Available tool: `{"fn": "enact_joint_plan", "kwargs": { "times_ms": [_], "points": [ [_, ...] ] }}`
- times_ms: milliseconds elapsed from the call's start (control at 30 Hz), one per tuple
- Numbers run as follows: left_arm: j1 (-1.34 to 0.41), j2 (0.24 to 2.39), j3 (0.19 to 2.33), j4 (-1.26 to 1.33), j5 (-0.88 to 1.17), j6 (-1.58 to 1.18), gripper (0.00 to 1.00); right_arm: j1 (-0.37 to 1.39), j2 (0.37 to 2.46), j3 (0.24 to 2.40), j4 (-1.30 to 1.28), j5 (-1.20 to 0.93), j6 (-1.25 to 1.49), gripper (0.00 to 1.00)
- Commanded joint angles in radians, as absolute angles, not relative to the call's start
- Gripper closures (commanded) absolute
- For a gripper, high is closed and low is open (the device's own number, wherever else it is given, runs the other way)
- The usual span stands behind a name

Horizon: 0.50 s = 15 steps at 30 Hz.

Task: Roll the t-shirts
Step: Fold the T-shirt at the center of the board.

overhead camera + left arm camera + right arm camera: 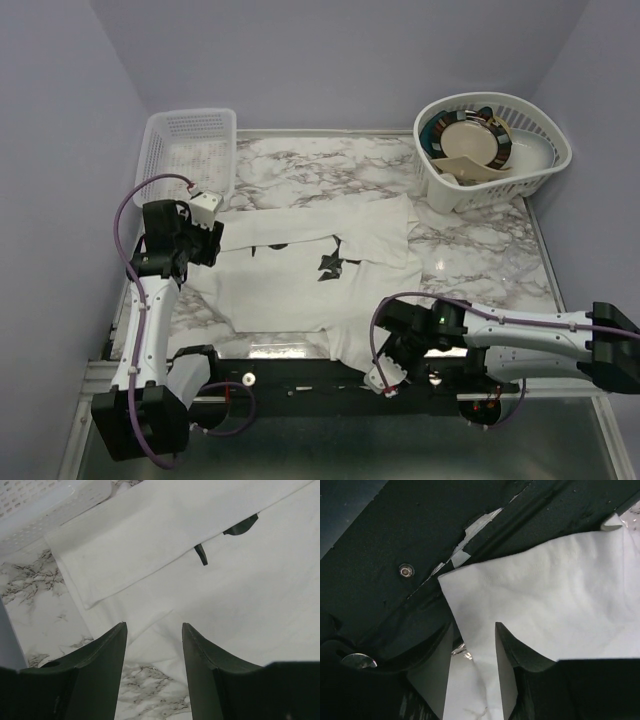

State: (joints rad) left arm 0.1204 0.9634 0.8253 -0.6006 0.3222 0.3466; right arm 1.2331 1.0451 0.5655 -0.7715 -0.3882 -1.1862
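One white t-shirt (300, 290) with a small black graphic (330, 265) lies spread on the marble table (480, 260), its upper part folded over. Its near corner hangs over the black base plate. My left gripper (212, 243) is open and empty at the shirt's left edge. In the left wrist view the left gripper (154, 625) hovers over the shirt (240, 595) and bare marble. My right gripper (372, 352) is at the shirt's near corner. In the right wrist view the right gripper (474, 624) is open, with the shirt's white cloth (545, 595) lying between the jaws.
An empty white mesh basket (190, 150) stands at the back left and shows in the left wrist view (40, 505). A white basket (540, 170) holding plates stands at the back right. The black base plate (300, 375) runs along the near edge.
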Motion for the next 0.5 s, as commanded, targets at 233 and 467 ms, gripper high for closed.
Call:
{"fn": "enact_joint_plan", "kwargs": {
  "times_ms": [233,467],
  "points": [
    [0.12,0.92,0.824,-0.624,0.273,0.364,0.41,1.321,1.199,0.672,-0.798,-0.451,-1.149,0.56],
    [0.12,0.907,0.821,-0.624,0.268,0.394,0.41,1.374,1.281,0.71,-0.874,-0.468,-1.14,0.57]
  ]
}}
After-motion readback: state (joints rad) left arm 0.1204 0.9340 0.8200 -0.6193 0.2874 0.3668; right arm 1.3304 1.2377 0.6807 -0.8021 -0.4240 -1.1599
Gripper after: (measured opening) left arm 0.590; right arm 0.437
